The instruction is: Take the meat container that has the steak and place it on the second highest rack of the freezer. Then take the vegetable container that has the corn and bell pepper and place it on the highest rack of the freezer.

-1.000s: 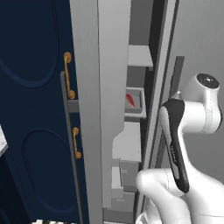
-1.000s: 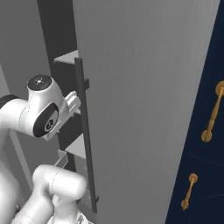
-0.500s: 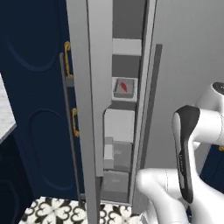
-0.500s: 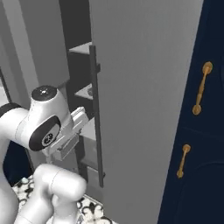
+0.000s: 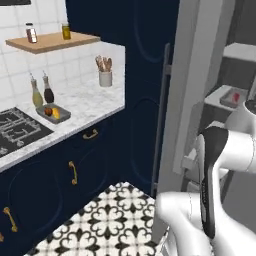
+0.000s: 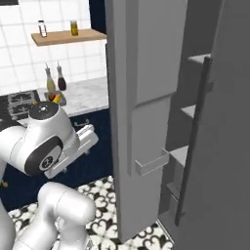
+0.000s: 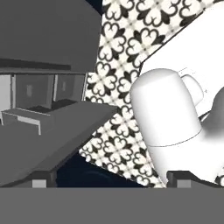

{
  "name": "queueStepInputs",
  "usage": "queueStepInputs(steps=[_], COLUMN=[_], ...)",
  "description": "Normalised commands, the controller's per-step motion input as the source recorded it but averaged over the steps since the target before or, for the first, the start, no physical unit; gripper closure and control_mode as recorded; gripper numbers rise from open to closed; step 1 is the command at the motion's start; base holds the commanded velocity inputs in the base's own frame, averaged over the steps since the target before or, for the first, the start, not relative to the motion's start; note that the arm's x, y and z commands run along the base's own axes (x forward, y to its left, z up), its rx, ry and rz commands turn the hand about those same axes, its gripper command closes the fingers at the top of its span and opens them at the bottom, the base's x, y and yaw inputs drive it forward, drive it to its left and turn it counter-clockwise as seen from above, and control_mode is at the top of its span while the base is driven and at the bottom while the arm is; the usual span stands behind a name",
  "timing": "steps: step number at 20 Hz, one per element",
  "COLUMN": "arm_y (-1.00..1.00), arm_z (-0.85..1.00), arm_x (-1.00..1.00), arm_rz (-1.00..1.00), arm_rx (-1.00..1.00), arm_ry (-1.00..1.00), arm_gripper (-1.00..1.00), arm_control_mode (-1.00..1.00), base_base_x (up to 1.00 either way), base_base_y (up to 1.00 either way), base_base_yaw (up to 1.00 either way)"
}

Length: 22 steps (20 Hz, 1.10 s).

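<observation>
The meat container (image 5: 233, 98), a shallow grey tray with the red steak (image 5: 236, 95) in it, rests on a pale shelf inside the freezer (image 5: 235, 75); one more shelf board (image 5: 241, 50) shows above it. The freezer door (image 5: 192, 85) stands open. The vegetable container (image 5: 53, 113), holding the red bell pepper (image 5: 48, 111) and the yellow corn (image 5: 56, 114), sits on the marble counter (image 5: 90, 102) beside the stove. My gripper (image 7: 111, 181) is open and holds nothing, well away from both trays. In the right base view my hand (image 6: 80, 141) hangs low, left of the door (image 6: 141, 88).
Two bottles (image 5: 41, 92) stand behind the vegetable tray, and a utensil cup (image 5: 104, 75) is farther along the counter. A wooden wall shelf (image 5: 50, 41) carries two jars. Navy cabinets (image 5: 75, 175) with gold handles run below. Patterned floor tiles (image 5: 110, 220) lie between me and the counter.
The whole picture has swung left as the camera moved: counter, stove and vegetable tray are now in sight and the freezer sits at the right. The gripper stays open.
</observation>
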Motion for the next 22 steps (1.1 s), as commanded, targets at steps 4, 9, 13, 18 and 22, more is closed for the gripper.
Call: queueStepInputs(steps=[4,9,13,18,22], arm_y=[0.00,0.00,0.00,0.00,0.00], arm_z=[0.00,0.00,0.00,0.00,0.00], arm_x=[0.00,0.00,0.00,0.00,0.00], arm_rz=[0.00,0.00,0.00,0.00,0.00], arm_rx=[0.00,0.00,0.00,0.00,0.00], arm_ry=[0.00,0.00,0.00,0.00,0.00], arm_gripper=[-1.00,-1.00,-1.00,-1.00,-1.00], arm_control_mode=[1.00,1.00,1.00,1.00,1.00], base_base_x=[-0.11,0.78,1.00,1.00,1.00], base_base_y=[0.36,0.40,0.34,0.04,-0.15], base_base_yaw=[0.87,0.42,0.02,-0.06,-0.04])
